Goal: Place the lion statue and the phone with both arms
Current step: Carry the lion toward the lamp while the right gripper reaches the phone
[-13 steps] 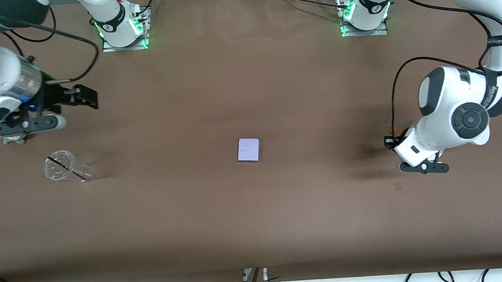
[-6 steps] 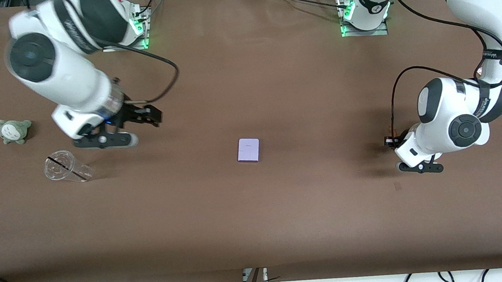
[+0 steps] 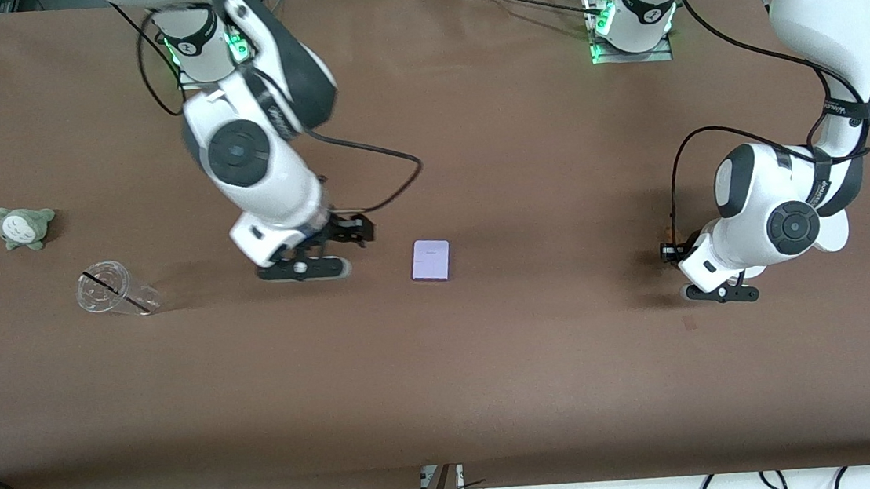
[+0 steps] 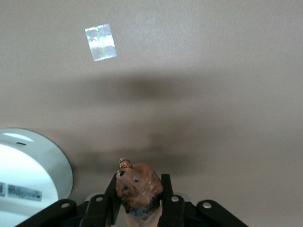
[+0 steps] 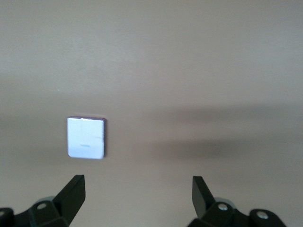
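- My right gripper [image 3: 346,236] has swung in from the right arm's end of the table since half a second ago and now hangs over bare cloth just beside the phone [image 3: 431,260], on the side toward the right arm's end.
- Its fingers [image 5: 73,191] are spread wide with nothing between them; the right wrist view shows the phone [image 5: 85,137] ahead of one fingertip, not between the two.
- The phone lies flat near the middle of the table [image 3: 493,365] and has not shifted from the earlier frames.
- My left gripper [image 4: 140,208] is pinching the lion statue [image 4: 138,189]; the left wrist view shows the orange-brown head sticking out between the two dark fingers [image 4: 166,191].
- In the front view the left gripper [image 3: 672,251] sits low over the table toward the left arm's end, well apart from the phone, and has crept only slightly toward the middle since the earlier frame; the statue is hidden there by the wrist.
- The grey-green plush [image 3: 25,226], covered by the right arm a second ago, is in plain sight at the right arm's end.
- The clear plastic cup [image 3: 114,289] lies on its side, nearer to the front camera than the plush, where it was before.
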You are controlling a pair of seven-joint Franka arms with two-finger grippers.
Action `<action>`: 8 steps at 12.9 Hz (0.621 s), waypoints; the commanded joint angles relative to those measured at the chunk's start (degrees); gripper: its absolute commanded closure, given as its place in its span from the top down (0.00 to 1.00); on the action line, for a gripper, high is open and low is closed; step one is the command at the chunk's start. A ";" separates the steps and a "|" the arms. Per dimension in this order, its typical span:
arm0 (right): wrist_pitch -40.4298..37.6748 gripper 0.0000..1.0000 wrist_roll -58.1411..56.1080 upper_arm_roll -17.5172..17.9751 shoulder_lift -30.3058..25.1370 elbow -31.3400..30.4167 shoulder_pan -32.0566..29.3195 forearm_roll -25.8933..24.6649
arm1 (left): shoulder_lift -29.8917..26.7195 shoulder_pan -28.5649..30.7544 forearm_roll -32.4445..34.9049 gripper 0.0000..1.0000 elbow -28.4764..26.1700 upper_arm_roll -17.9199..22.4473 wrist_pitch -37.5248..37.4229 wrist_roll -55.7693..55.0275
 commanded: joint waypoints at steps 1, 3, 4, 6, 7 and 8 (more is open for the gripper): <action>0.64 1.00 3.98 -0.53 9.22 9.88 3.21 0.51 | 0.72 1.03 0.89 0.00 -1.74 -0.83 3.38 1.00; 5.19 1.00 6.79 -0.61 12.84 10.78 4.97 0.42 | 0.63 0.94 0.89 0.13 -1.75 -0.74 3.30 0.91; 7.65 1.00 7.15 -0.61 14.42 10.78 5.33 0.42 | 0.46 1.03 0.89 0.27 -1.66 -0.66 3.03 0.91; 11.97 1.00 7.33 -0.53 17.15 10.87 5.51 0.60 | -0.15 1.03 0.98 1.00 -1.57 -0.74 2.42 0.82; 13.46 1.00 7.33 -0.53 18.29 10.87 6.03 0.60 | -1.38 0.86 0.89 1.00 -1.14 -0.66 0.59 0.56; 14.44 1.00 7.33 -0.53 19.26 10.96 6.29 0.60 | -3.39 0.86 0.89 1.00 -0.70 -0.92 -2.30 0.48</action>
